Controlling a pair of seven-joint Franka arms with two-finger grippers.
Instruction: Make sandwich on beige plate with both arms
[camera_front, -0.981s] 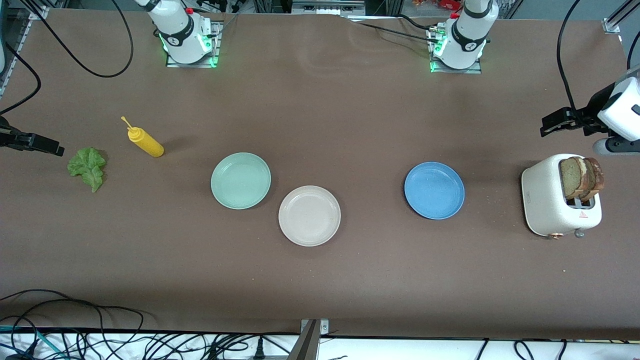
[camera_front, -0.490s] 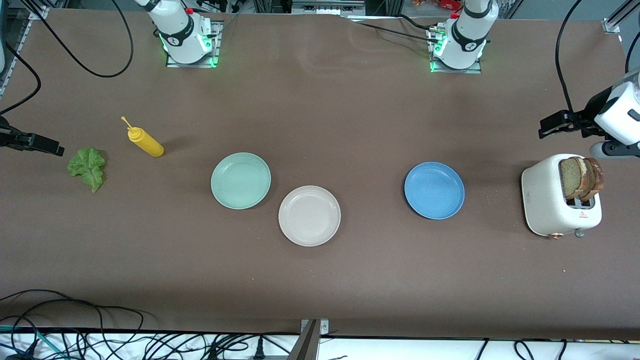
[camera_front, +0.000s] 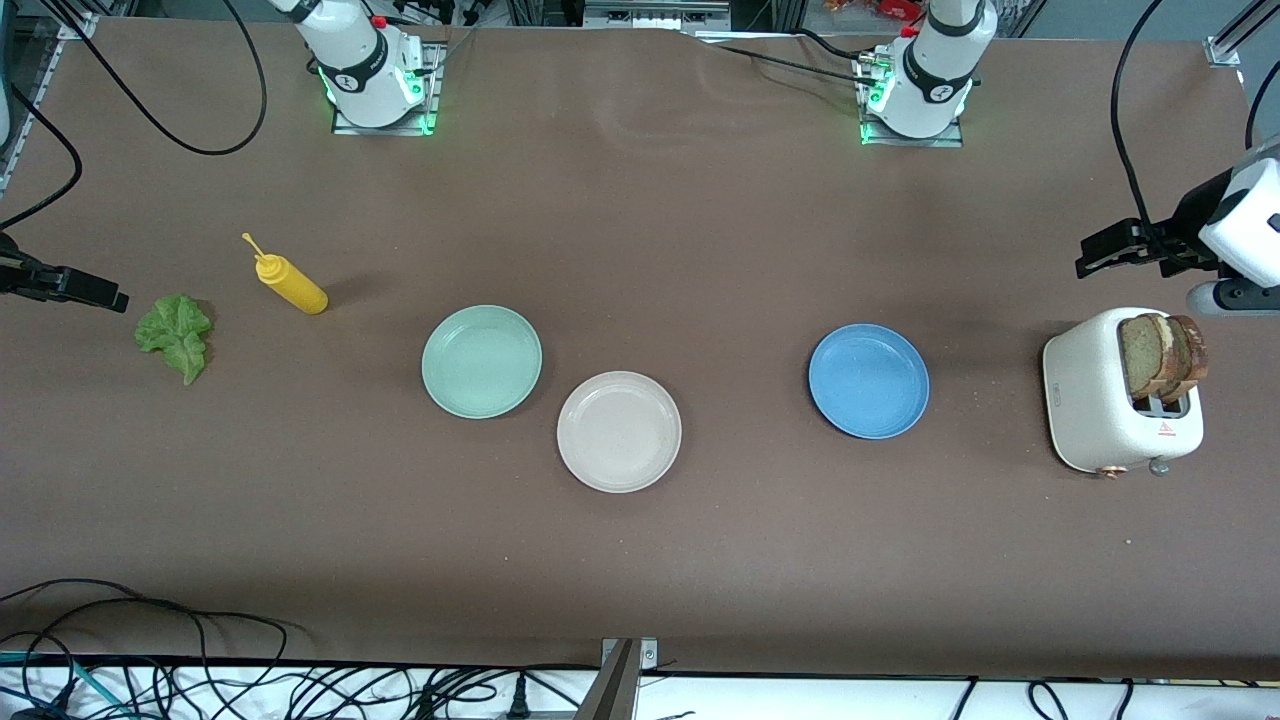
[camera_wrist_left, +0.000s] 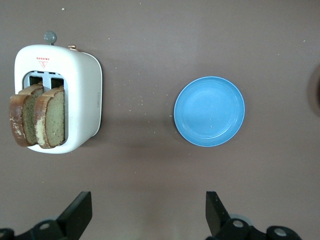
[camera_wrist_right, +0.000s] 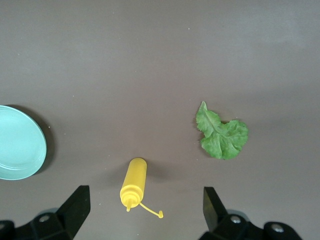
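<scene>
Table: the brown matte table top (camera_front: 700, 250) carried everything, with the two arm bases along its edge farthest from the front camera.
Toaster: a white two-slot toaster with rounded corners (camera_front: 1105, 400) stood at the left arm's end of the table.
Bread: two square slices of brown-crusted speckled wholegrain bread (camera_front: 1163, 355) stood upright in the toaster's slots (no sandwich was assembled at this moment).
Beige plate: the round, shallow, pale beige plate with a raised rim (camera_front: 619, 432) lay bare near the table's middle, nearer to the front camera than the other two plates.
Mint plate: a round mint-green plate (camera_front: 481, 361) lay just beside the beige plate, toward the right arm's end, their rims close but apart.
Blue plate: a round blue plate (camera_front: 868, 380) lay between the beige plate and the toaster, well apart from both.
Lettuce: a ruffled green lettuce leaf (camera_front: 177, 334) lay flat toward the right arm's end.
Bottle: a yellow squeeze bottle with a thin nozzle (camera_front: 289, 282) lay on its side near the lettuce, farther from the front camera.
Left gripper: the black left gripper (camera_wrist_left: 149, 212) hung over bare table between the toaster and the blue plate, jaws spread wide, holding nothing.
Right gripper: the black right gripper (camera_wrist_right: 144, 205) hung over the table near the bottle and the lettuce, jaws wide apart and empty.
</scene>
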